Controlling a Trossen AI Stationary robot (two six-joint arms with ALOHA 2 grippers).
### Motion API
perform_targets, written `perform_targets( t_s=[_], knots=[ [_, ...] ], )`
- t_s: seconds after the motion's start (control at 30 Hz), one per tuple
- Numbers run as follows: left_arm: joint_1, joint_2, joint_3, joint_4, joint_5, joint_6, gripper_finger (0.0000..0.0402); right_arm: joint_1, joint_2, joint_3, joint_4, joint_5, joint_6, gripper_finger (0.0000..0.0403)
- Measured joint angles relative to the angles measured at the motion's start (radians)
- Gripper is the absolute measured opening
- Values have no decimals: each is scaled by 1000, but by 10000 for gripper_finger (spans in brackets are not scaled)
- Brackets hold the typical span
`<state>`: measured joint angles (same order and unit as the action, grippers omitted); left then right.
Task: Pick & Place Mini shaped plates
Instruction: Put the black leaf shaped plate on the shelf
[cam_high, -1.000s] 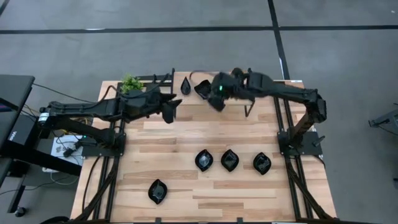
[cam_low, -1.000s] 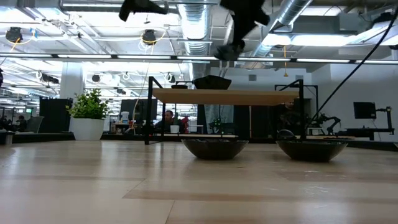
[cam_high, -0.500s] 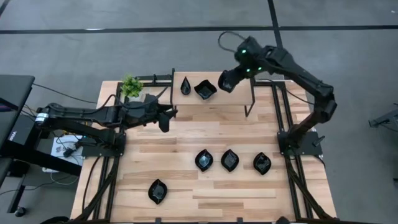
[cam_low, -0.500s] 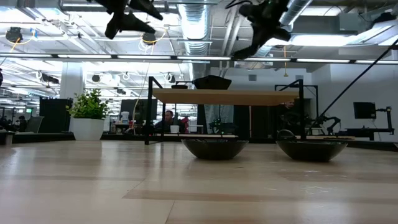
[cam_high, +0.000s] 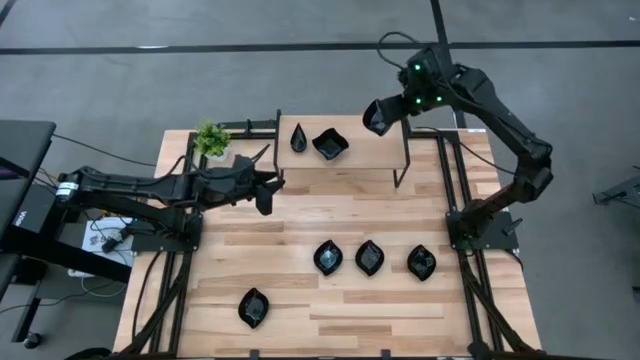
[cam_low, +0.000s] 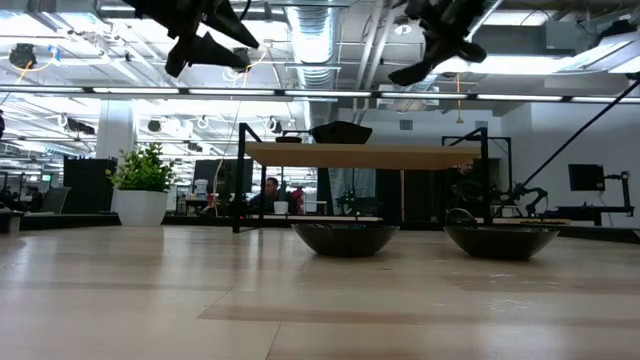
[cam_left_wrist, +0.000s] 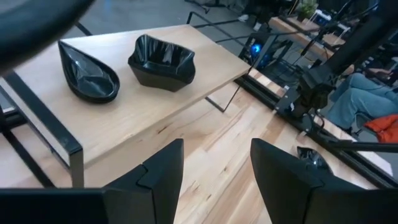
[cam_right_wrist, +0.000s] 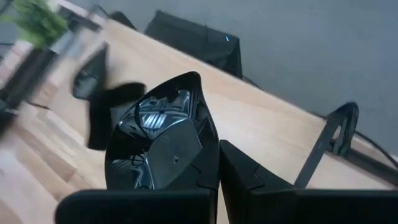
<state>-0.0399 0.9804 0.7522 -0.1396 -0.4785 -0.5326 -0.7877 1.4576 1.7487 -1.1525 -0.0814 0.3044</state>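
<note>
My right gripper (cam_high: 378, 118) hangs high over the right part of the raised wooden shelf (cam_high: 370, 152) and is shut on a glossy black leaf-shaped plate (cam_right_wrist: 155, 124). On the shelf rest a teardrop plate (cam_high: 298, 137) and a wavy-edged square plate (cam_high: 330, 145); the left wrist view shows them too, the teardrop plate (cam_left_wrist: 87, 71) and the square plate (cam_left_wrist: 163, 62). My left gripper (cam_left_wrist: 216, 149) is open and empty, in the air just near of the shelf's left end (cam_high: 266, 192). Several leaf-shaped plates lie on the table: three in a row (cam_high: 370, 257) and one alone (cam_high: 253, 307). My right gripper pinches the leaf-shaped plate by one long side of its rim (cam_right_wrist: 208, 134), one finger (cam_right_wrist: 177, 149) over the hollow side and the other (cam_right_wrist: 245, 171) behind it. The plate is lifted clear, and its pointed end (cam_right_wrist: 196, 76) sticks out past the fingertips.
A small green potted plant (cam_high: 210, 137) stands at the far left corner, beside the shelf. The shelf stands on thin black legs (cam_high: 400, 175) along the far edge. Bare wood lies between the shelf and the row of plates. In the low view two plates (cam_low: 345, 238) sit in front of the shelf.
My right gripper has risen from just above the square plate on the shelf and swung toward the table's right and far edge, with the leaf-shaped plate in its fingers. My left gripper has drawn back a little toward the left and near side.
</note>
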Motion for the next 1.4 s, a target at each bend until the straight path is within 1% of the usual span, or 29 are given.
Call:
perform_targets(
  t_s=[0.17,0.37,0.67,0.73,0.8,0.87,0.97,1.07,1.17,1.3,1.4],
  knots=[
    [0,-30,0,6,0,2,187,-1,-3,-125,50,0,5,1],
    [0,-62,0,10,0,4,188,-7,-69,-305,231,-6,4,1],
    [0,-65,0,10,0,7,189,-68,-251,-595,583,-226,-5,1],
    [0,-65,0,10,0,26,188,-79,-263,-641,607,-257,7,1],
    [0,-65,0,10,0,36,186,-91,-262,-677,604,-258,11,1],
    [0,-65,0,10,0,57,186,-93,-254,-697,608,-254,11,1],
    [-19,-65,0,11,0,146,186,-94,-227,-699,619,-246,4,1],
    [-53,-73,-28,67,1,226,186,-104,-199,-699,629,-244,4,1],
    [-85,-106,-89,141,1,234,186,-113,-171,-700,627,-241,4,1],
    [-109,-196,-179,238,3,210,185,-121,-157,-700,641,-237,8,1],
    [-123,-271,-224,253,0,214,185,-128,-154,-700,637,-236,8,1]
  ],
)
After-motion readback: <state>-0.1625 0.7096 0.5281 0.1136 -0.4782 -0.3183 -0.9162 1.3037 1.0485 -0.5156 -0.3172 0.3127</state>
